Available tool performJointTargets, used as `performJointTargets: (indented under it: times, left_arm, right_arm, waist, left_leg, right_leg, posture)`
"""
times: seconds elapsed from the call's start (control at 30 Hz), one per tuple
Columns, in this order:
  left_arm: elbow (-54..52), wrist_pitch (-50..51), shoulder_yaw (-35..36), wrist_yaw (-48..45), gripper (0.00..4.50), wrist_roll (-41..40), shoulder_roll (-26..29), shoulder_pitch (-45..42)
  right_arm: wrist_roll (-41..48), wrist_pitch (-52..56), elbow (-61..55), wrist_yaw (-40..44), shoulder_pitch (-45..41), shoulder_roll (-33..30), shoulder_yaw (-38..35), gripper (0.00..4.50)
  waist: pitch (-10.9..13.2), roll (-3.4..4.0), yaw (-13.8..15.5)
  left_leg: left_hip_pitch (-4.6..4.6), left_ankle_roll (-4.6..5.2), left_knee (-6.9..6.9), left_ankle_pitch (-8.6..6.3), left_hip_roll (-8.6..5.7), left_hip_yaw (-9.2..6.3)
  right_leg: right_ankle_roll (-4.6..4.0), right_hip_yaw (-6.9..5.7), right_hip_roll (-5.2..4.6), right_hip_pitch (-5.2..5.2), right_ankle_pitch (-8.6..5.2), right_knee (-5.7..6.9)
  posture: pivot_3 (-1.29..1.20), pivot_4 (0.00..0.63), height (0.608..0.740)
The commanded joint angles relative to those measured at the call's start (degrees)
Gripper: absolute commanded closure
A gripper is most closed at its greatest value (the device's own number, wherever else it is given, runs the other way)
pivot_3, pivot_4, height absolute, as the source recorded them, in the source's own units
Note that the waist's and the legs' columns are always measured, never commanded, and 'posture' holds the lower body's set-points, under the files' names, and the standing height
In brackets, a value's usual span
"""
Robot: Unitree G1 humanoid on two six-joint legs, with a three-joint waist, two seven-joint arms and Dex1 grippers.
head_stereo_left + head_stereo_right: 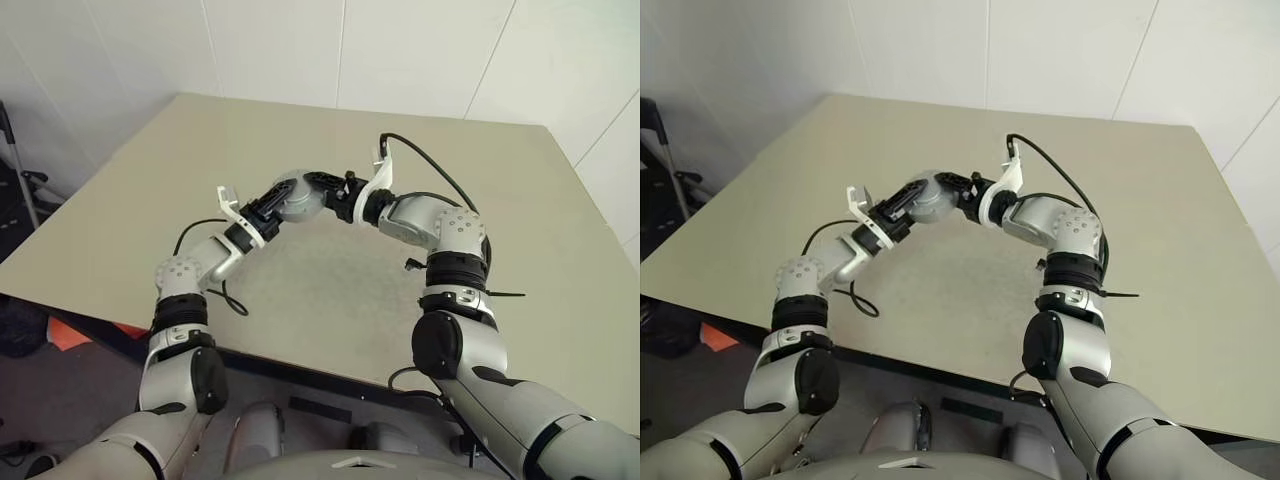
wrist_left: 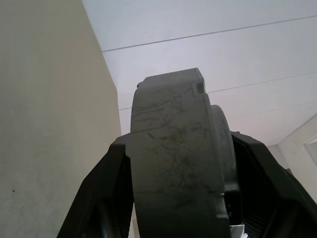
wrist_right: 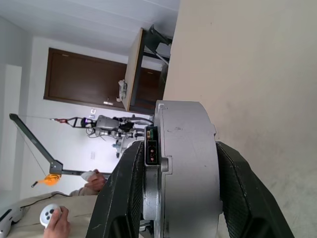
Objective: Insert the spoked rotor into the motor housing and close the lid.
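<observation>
Holding housing (image 1: 297,196) over worktop (image 1: 330,290) | left gripper (image 1: 283,202) and right gripper (image 1: 322,186) both clamp it | I'd press halves squarely, steady pressure, no twisting.

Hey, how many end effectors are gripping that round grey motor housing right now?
2. The left end effector grips the motor housing from the robot's left, and the right end effector from its right, above the table. The rotor may be hidden inside.
</observation>
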Motion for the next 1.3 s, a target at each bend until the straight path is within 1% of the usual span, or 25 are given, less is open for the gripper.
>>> performJointTargets:
  times: [0.03,0.2,0.27,0.37,0.43,0.47,0.5,0.7,0.93,1.17,1.3]
  left_arm:
    - [-3.3,0.2,-1.0,1.2,2.16,-0.1,-0.3,-0.5]
    - [-3.9,0.0,-1.0,2.5,2.16,-0.2,-0.5,-0.2]
    - [-4.0,-0.2,-0.9,3.1,2.16,-0.4,-0.6,-0.2]
    - [-4.3,-0.4,-0.8,3.9,2.16,-0.5,-0.7,-0.1]
    - [-4.7,-0.5,-0.7,4.4,2.16,-0.6,-0.8,0.1]
    - [-4.9,-0.7,-0.7,4.7,2.16,-0.5,-0.8,0.3]
    - [-5.3,-1.3,-0.8,5.2,2.16,-0.1,-0.9,0.5]
    - [-7.3,-3.8,-1.1,6.9,2.16,1.6,-1.0,1.9]
    - [-5.4,-13.9,1.4,7.7,2.16,6.3,1.6,3.6]
    - [1.4,-20.8,3.1,9.0,2.16,10.9,4.2,2.5]
    - [9.7,-25.2,3.5,8.9,2.16,14.4,6.2,0.7]
  right_arm:
    - [1.7,-0.3,-3.5,0.5,-1.8,0.3,0.4,2.46]
    - [1.3,-0.5,-3.8,0.8,-1.6,0.2,0.8,2.46]
    - [0.3,-0.9,-4.4,2.1,-1.4,-0.2,2.0,2.46]
    - [-0.2,-1.5,-6.3,5.3,-0.7,-0.5,3.9,1.44]
    - [-0.7,-2.2,-6.8,5.9,-0.6,-0.6,4.4,0.8]
    - [-1.5,-3.1,-6.7,5.8,-0.6,-0.6,4.6,0.37]
    - [-2.7,-4.4,-6.6,5.3,-0.7,-0.7,4.9,0.04]
    - [-5.8,-8.8,-6.1,5.2,-0.6,-0.8,5.7,0.04]
    - [-8.9,-12.0,-5.4,4.9,0.4,-1.1,6.6,0.04]
    - [-10.0,-12.3,-5.2,5.5,0.9,-0.7,7.7,0.04]
    - [-10.5,-12.5,-5.2,5.7,0.9,-0.5,8.0,0.04]
  waist:
    - [0.0,0.0,0.0]
    - [0.0,0.0,0.0]
    - [0.0,0.0,0.0]
    - [0.0,0.0,0.1]
    - [0.0,0.0,0.1]
    - [0.0,0.0,0.1]
    - [0.0,0.0,0.1]
    - [0.0,-0.01,0.1]
    - [0.0,-0.01,-0.2]
    - [0.0,-0.01,0.0]
    - [0.0,-0.04,0.1]
  left_leg:
    - [0.0,0.0,0.0,0.0,0.0,0.0]
    - [0.0,0.0,0.0,0.0,0.0,0.0]
    - [0.0,0.0,0.0,0.0,0.0,0.0]
    - [-0.01,0.0,0.01,0.0,0.0,-0.01]
    - [-0.01,0.0,0.01,0.0,0.0,-0.01]
    - [-0.01,0.0,0.01,0.0,0.0,-0.01]
    - [-0.01,0.0,0.01,0.0,0.0,-0.01]
    - [-0.05,0.0,0.04,0.0,0.0,-0.03]
    - [-0.05,0.0,0.04,0.0,0.03,-0.04]
    - [-0.06,0.0,0.05,0.0,0.02,-0.05]
    - [-0.07,0.0,0.09,0.0,0.02,-0.08]
  right_leg:
    - [0.0,0.0,0.0,0.0,0.0,0.0]
    - [0.0,0.0,0.0,-0.01,0.0,0.0]
    - [0.0,0.0,0.0,0.0,0.0,0.0]
    - [0.0,-0.02,0.0,0.01,0.0,-0.01]
    - [0.0,-0.02,0.0,0.0,0.0,0.0]
    - [0.0,-0.02,0.0,0.0,0.0,0.0]
    - [0.0,-0.02,0.0,0.0,0.0,0.0]
    - [0.0,-0.03,0.0,-0.01,0.0,0.0]
    - [0.0,-0.05,0.01,-0.03,0.0,0.01]
    - [0.01,-0.06,0.01,-0.01,0.0,-0.01]
    - [0.02,-0.08,0.0,0.02,0.0,0.0]
  posture:
    - [0.0,0.0,0.74]
    - [0.0,0.0,0.74]
    - [0.0,0.0,0.74]
    - [0.0,0.0,0.74]
    - [0.0,0.0,0.74]
    - [0.0,0.0,0.74]
    - [0.0,0.0,0.74]
    - [0.0,0.0,0.74]
    - [0.0,0.0,0.74]
    - [0.0,0.0,0.74]
    - [0.0,0.0,0.74]
